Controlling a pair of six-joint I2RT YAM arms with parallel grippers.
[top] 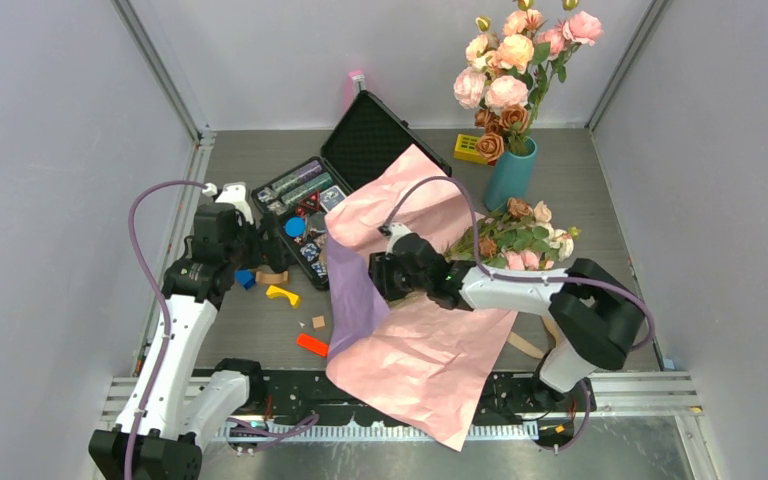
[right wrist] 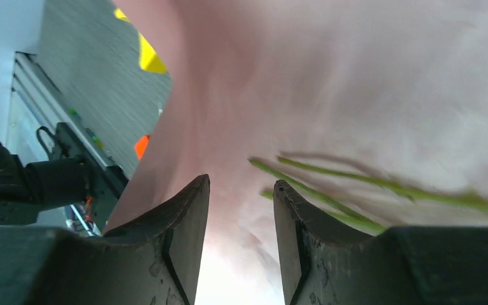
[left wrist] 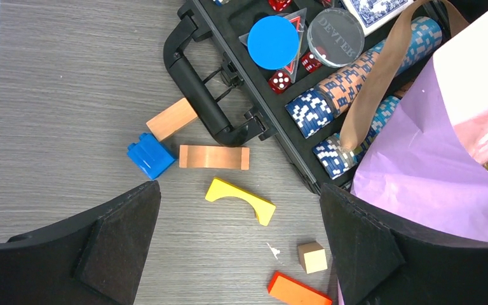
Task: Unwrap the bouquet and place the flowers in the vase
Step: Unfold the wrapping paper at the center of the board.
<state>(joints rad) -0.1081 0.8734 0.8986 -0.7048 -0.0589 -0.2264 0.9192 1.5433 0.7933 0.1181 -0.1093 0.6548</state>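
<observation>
Flowers [top: 520,245], a small pink, peach and white bunch: lying flat on the table [top: 260,160] at 2 o'clock from its centre in the top view, heads toward 3 o'clock, outside the vase.

Stems [right wrist: 356,184], thin and green: these run toward 9 o'clock over the pink paper [top: 430,350]. Their ends sit just by the right gripper's fingertips; whether they touch cannot be told.

Right gripper [right wrist: 241,183]: fingers a narrow gap apart, nothing clamped between them, low over the paper at table centre.

Pink paper: spread open from 12 to 6 o'clock, its near corner reaching over the front rail.

Lilac paper [top: 352,300]: showing along the pink sheet's 9 o'clock side.

Ribbon [left wrist: 381,70], tan: looped over the chips beside the lilac paper.

Vase [top: 510,175], teal: upright at 1 o'clock, just beyond the flowers, holding a bigger rose bunch [top: 510,70].

Case [top: 360,140], black, lid open: at 11 o'clock, with poker chips [left wrist: 330,95], dice [left wrist: 279,81] and a blue disc [left wrist: 273,42].

Left gripper [left wrist: 239,190]: fingers wide apart, holding nothing, above loose blocks at 9 o'clock:
- yellow block [left wrist: 238,198]
- blue block [left wrist: 150,155]
- wooden block [left wrist: 214,157]
- orange block [left wrist: 298,290]
</observation>
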